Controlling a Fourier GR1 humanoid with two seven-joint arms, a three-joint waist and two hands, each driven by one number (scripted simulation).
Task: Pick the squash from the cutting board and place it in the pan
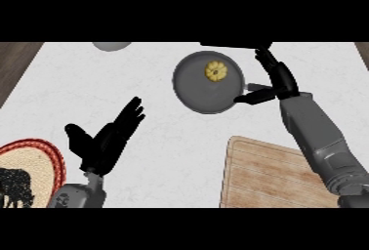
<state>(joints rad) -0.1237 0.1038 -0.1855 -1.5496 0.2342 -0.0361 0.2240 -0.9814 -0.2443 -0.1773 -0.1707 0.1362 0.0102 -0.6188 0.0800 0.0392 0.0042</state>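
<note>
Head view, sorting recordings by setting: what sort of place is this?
Probably a kitchen counter: a pale speckled countertop carries a round grey pan holding a yellow squash, beside a wooden cutting board.

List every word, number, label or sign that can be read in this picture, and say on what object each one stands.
There is no readable text.
The mat at the left edge bears only a dark animal figure, not letters.
The pan, squash, cutting board and both hands carry no markings.
</note>
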